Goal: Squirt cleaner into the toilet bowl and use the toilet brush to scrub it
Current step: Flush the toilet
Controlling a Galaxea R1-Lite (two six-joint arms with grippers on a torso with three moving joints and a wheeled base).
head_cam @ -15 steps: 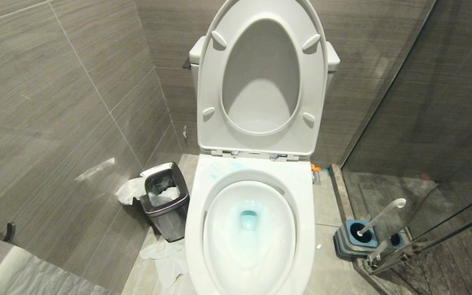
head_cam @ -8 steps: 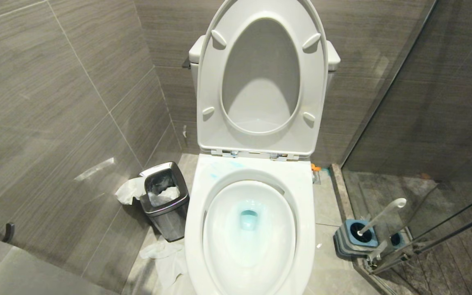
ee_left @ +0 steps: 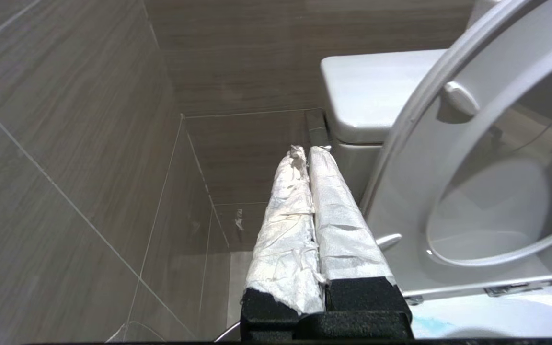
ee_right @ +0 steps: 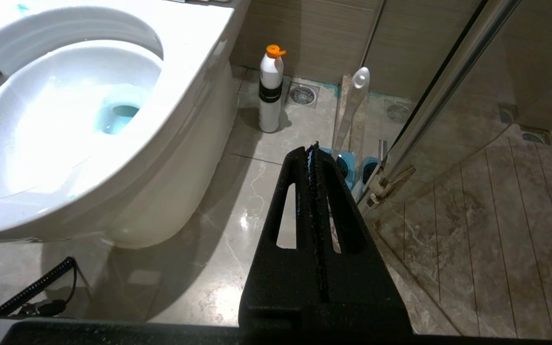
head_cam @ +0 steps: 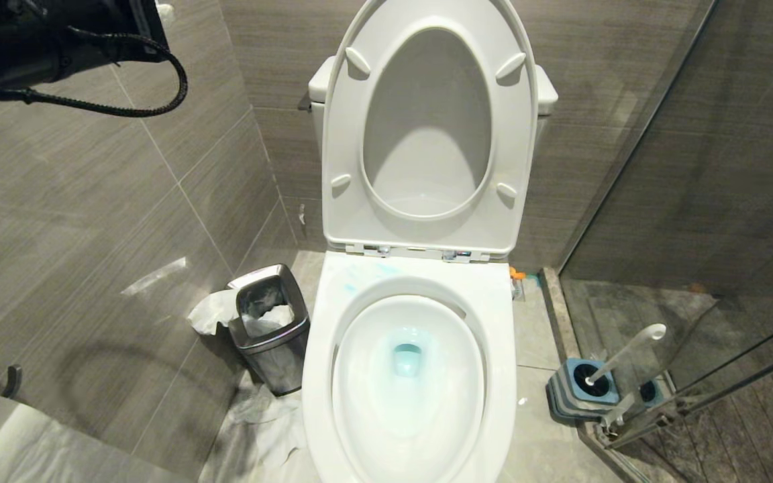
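From the head camera, the toilet bowl is a glossy white oval basin with a broad squarish rim, its long axis running from the raised seat toward the camera. Cleaner tints the water pale turquoise around the small drain hole, and faint blue smears mark the rim just in front of the hinges. To the bowl's right the toilet brush stands in its blue-and-grey holder on the floor — the slim pale handle leans up and away from the bowl, rounded tip uppermost. To the bowl's left sits a steel waste bin with paper around it. The left arm shows as a dark shape with a looping cable, high and well left of the seat.

From the left wrist, the left pincer is clenched on nothing, its two white-wrapped fingers pressed together, just beside the seat's edge and pointing toward the wall beside the tank.

From the right wrist, the right pincer is clenched and empty — low, beside the bowl, aimed toward the brush handle. A white bottle with an orange cap stands upright on the floor just beside the bowl.
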